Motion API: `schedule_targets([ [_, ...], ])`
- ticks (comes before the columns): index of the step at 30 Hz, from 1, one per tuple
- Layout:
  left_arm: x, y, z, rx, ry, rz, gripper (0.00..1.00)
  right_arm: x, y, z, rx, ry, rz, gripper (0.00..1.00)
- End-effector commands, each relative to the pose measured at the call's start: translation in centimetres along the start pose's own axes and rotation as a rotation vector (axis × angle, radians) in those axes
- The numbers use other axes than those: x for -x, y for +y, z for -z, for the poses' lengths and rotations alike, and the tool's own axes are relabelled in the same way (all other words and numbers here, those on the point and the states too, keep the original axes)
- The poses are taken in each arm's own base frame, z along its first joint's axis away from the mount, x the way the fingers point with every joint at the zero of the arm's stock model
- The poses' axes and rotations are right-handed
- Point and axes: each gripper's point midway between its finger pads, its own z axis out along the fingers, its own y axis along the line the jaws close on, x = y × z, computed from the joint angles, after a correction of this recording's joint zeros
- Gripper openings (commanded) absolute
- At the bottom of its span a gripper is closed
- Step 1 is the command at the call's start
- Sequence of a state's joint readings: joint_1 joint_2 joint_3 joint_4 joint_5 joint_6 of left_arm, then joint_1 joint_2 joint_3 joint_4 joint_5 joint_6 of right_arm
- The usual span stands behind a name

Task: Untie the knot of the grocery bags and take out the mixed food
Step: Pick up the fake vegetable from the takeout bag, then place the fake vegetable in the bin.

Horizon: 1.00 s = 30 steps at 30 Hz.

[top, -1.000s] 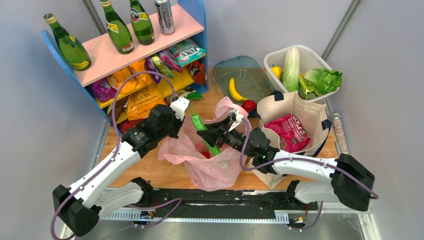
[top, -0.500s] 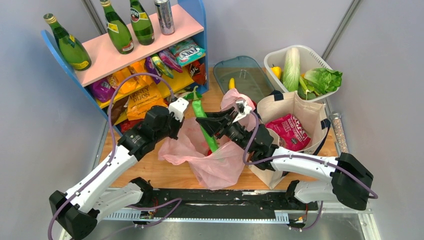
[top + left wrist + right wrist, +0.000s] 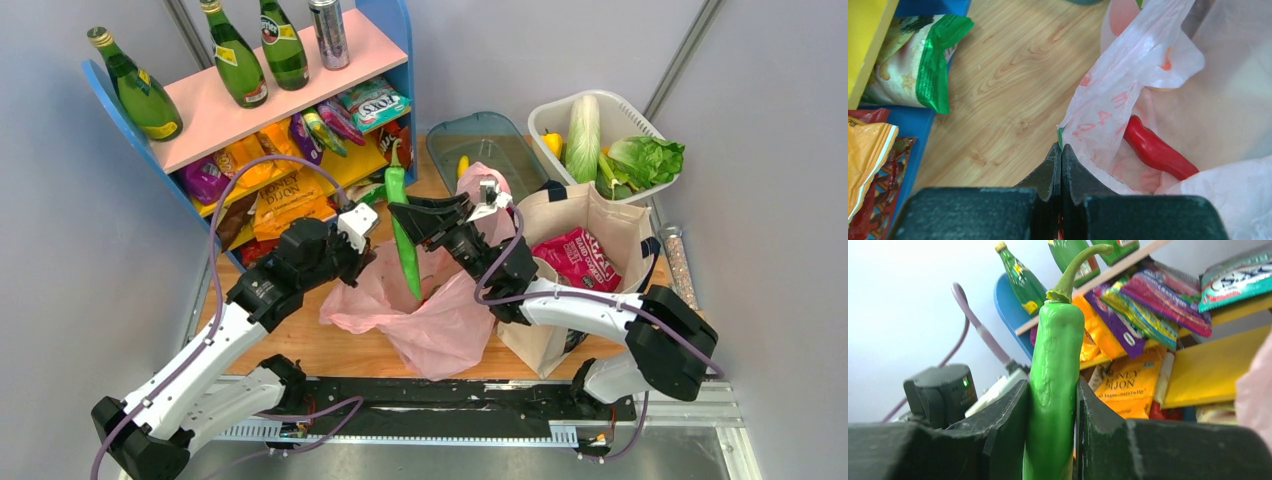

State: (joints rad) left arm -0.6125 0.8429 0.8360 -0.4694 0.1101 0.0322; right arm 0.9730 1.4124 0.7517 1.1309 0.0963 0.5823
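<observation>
Pinching the rim of the pink bag with jaws pressed fully together, the left gripper seems to keep the mouth open and the bag steady. The right gripper, clamped around a long green pepper, holds it above that opening. The pepper's long axis runs near upright, curled stem topmost toward the shelf, tip hanging at the bag's mouth.

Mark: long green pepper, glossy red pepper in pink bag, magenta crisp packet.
long green pepper (image 3: pixel 1054 365), right wrist view, middle
glossy red pepper (image 3: pixel 1154 150), left wrist view, middle
magenta crisp packet (image 3: pixel 575 262), top external view, front face
</observation>
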Motion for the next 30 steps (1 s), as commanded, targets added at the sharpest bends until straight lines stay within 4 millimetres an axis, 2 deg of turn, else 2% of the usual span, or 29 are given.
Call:
schedule_targets([
  [1, 1.5, -1.0, 0.2, -0.064, -0.073, -0.031, 0.00, 5.5, 2.7, -2.0, 0.095, -0.176, -0.085, 0.00],
  [4, 1.4, -0.8, 0.2, -0.051, -0.067, -0.030, 0.00, 6.1, 2.5, -2.1, 0.092, -0.169, -0.148, 0.00],
  [8, 1.4, 1.5, 0.3, 0.082, -0.057, -0.007, 0.00, 4.9, 3.0, -1.6, 0.091, -0.063, -0.194, 0.00],
  [11, 3.0, 2.1, 0.6, 0.116, -0.093, 0.019, 0.00, 2.8, 3.7, -0.2, 0.107, 0.080, -0.217, 0.00],
  [17, 7.1, 2.7, 1.3, 0.148, -0.205, 0.055, 0.00, -0.8, 2.9, 3.2, 0.055, 0.279, -0.244, 0.00],
  [21, 8.5, 2.6, 0.9, 0.133, -0.220, 0.046, 0.00, -3.8, 2.5, 5.0, 0.059, 0.399, -0.279, 0.00],
  [24, 8.8, 2.8, 0.4, 0.138, -0.207, 0.039, 0.00, -5.7, 2.6, 6.0, 0.075, 0.491, -0.310, 0.00],
  [27, 8.7, 3.0, 0.3, 0.145, -0.195, 0.032, 0.00, -6.5, 3.5, 6.6, 0.127, 0.543, -0.309, 0.00],
  [30, 8.3, 3.9, 0.5, 0.196, -0.177, 0.013, 0.00, -5.8, 5.6, 6.6, 0.212, 0.555, -0.259, 0.00],
])
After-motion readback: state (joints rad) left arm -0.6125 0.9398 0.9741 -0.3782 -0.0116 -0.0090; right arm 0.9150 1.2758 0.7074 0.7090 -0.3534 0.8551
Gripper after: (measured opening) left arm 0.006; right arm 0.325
